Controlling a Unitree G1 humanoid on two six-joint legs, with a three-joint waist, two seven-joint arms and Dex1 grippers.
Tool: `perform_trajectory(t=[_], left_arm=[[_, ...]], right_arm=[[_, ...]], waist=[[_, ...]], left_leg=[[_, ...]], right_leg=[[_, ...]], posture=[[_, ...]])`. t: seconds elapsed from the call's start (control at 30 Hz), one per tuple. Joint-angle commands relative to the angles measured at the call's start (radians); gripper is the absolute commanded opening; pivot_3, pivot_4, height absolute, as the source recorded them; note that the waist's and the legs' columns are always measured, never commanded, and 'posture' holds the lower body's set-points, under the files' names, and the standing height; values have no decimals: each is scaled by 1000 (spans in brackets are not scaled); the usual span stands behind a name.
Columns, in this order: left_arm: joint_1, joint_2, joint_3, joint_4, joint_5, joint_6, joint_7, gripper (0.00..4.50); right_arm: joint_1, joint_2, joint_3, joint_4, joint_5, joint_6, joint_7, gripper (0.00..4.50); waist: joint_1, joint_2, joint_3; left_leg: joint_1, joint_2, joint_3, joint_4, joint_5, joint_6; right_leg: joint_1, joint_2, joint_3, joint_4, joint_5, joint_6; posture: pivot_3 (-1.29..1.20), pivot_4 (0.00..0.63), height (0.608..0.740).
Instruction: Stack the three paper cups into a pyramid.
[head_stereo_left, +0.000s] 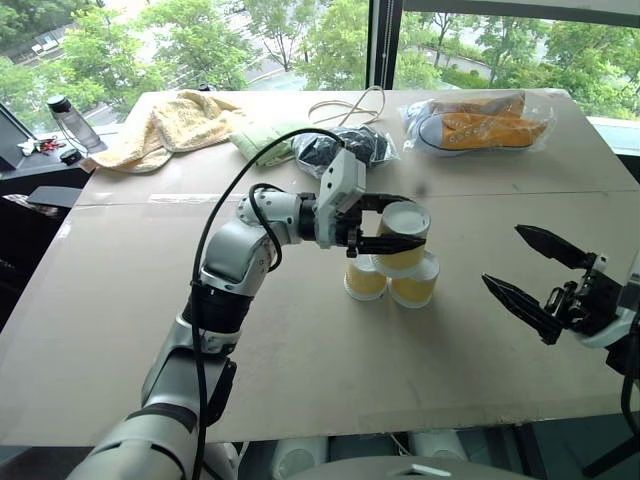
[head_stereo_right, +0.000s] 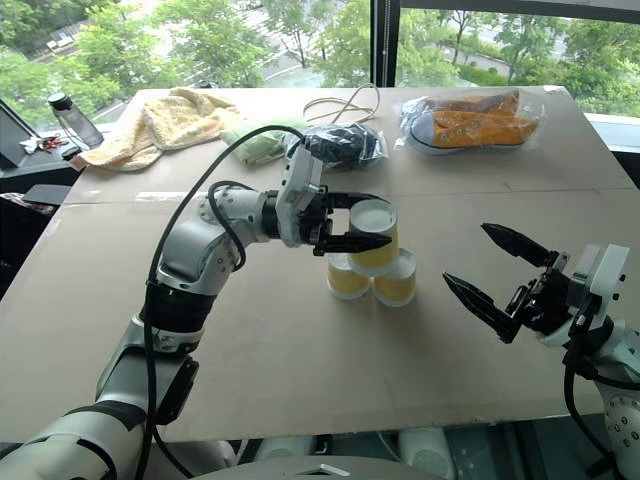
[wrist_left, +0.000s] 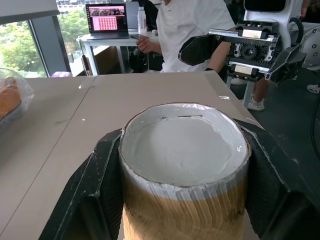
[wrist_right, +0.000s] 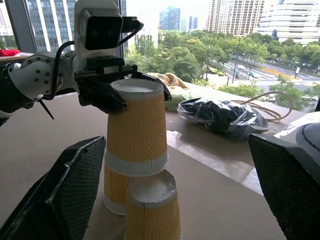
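**A:** Where are we now? Our left gripper is squeezing the top paper cup, upside down, one black finger on each side near its white base. It sits on the two bottom cups, which stand upside down side by side on the table.

**B:** And our right gripper?

**A:** Its fingers are spread wide with nothing in them. It hangs off to the side of the cups, apart from them.

**B:** So what can go wrong?

**A:** From the right wrist view, the top cup seems to sit more over one bottom cup than over the gap between them. If we let go like that, we think it could tip and roll off.

**B:** Anything else?

**A:** Yes. If our fingers drag the cup when they open, it may slide. And if we push down, the two bottom cups could move apart, and our pyramid falls.
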Motion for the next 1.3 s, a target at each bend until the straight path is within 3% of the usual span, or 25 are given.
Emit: perform_trajectory(t=[0.03, 0.2, 0.23, 0.33, 0.53, 0.83, 1.07, 1.3], left_arm=[[-1, -12, -4, -9, 6, -25, -13, 2447], [13, -38, 5, 4, 12, -54, -12, 2447], [15, -41, 4, 5, 12, -56, -12, 3455], [20, -52, 7, 2, 11, -57, -9, 4446], [13, -48, 34, -30, -10, -39, 1, 4446], [-29, -32, 237, -179, -193, 92, 167, 4446], [403, 211, 285, -308, -13, 72, 265, 4446], [773, 179, 326, -290, 111, -103, 381, 4446]], right_arm=[[-7, -1, -14, -17, 8, -23, -3, 4500], [-5, -5, -19, -9, 8, -29, 6, 4500], [-4, -5, -18, -8, 7, -30, 7, 4500], [-8, -6, -13, -9, 5, -30, 5, 4500], [-13, -9, -6, -13, 6, -22, -1, 4500], [-30, 2, 42, 51, -13, -27, 24, 4500], [-31, -9, 82, 262, -101, -101, 156, 4500], [-79, -25, 118, 520, -195, -201, 283, 4500]], waist=[[1, 0, 0], [1, 0, 0], [1, 0, 0], [1, 0, 0], [0, 0, 0], [-1, 0, 0], [-25, 2, 0], [-7, 1, 0]], left_leg=[[0, 0, 0, 0, 0, 0], [0, 0, 0, 0, 0, 0], [0, 0, 0, 0, 0, 0], [0, 0, 0, 0, 0, 0], [0, 0, 0, 0, 0, 0], [0, 0, 0, 0, 0, 0], [4, 2, 1, -4, 0, 0], [3, 1, 1, -2, 0, 0]], right_leg=[[0, 0, 0, 0, 0, 0], [0, 0, 0, 0, 0, 0], [0, 0, 0, 0, 0, 0], [0, 0, 0, 0, 0, 0], [0, 0, 0, 0, 0, 0], [0, 0, 0, 0, 0, 0], [0, 0, 3, 0, 0, 0], [1, -5, 2, 0, 0, 0]], posture=[[0, 150, 740], [0, 150, 740], [0, 150, 740], [0, 150, 740], [0, 150, 740], [0, 150, 740], [0, 150, 740], [0, 150, 740]])
